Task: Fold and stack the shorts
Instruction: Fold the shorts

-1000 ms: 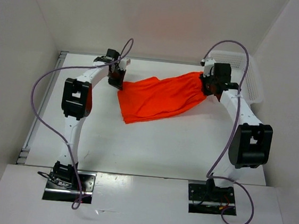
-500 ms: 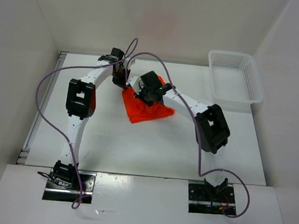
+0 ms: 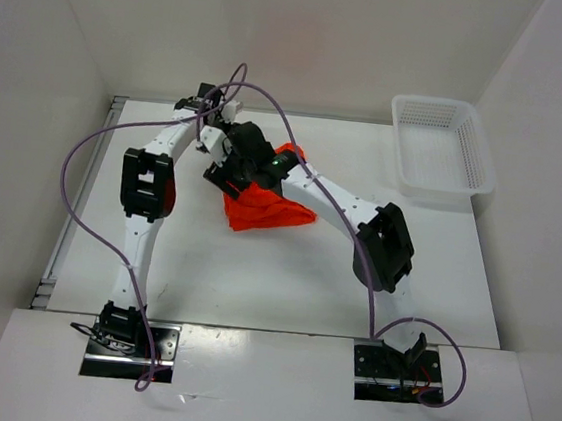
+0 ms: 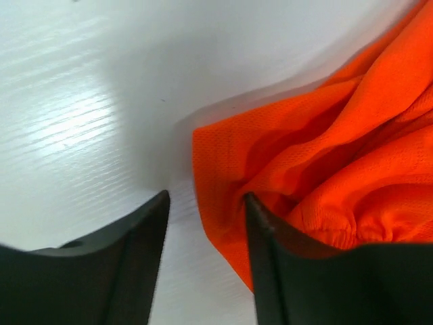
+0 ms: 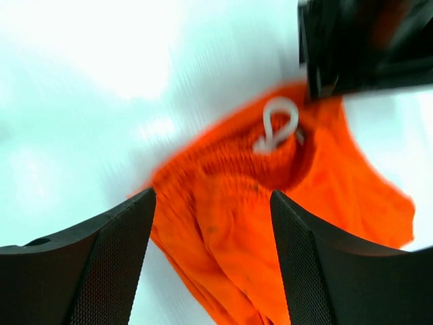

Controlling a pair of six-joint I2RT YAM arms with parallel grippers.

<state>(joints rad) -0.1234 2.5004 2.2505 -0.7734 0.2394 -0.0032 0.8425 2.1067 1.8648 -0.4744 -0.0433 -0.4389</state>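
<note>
The bright orange shorts (image 3: 269, 209) lie bunched and folded over on the white table, left of centre. Both grippers meet over their left end. My left gripper (image 3: 214, 147) is open; in the left wrist view its jaws (image 4: 206, 198) stand apart with a corner of the shorts (image 4: 325, 149) lying between them, and the right finger touches the fabric. My right gripper (image 3: 227, 174) hovers open (image 5: 210, 196) above the shorts (image 5: 257, 223), holding nothing. The white drawstring (image 5: 276, 124) shows on the waistband.
A white mesh basket (image 3: 440, 151) stands at the back right of the table. The right arm (image 3: 383, 243) stretches diagonally across the middle. Purple cables loop above the left arm (image 3: 147, 182). White walls enclose the table.
The right arm swept from the far right to the left, carrying the shorts' end over onto the left end. Both grippers, shut on fabric before, have opened.
</note>
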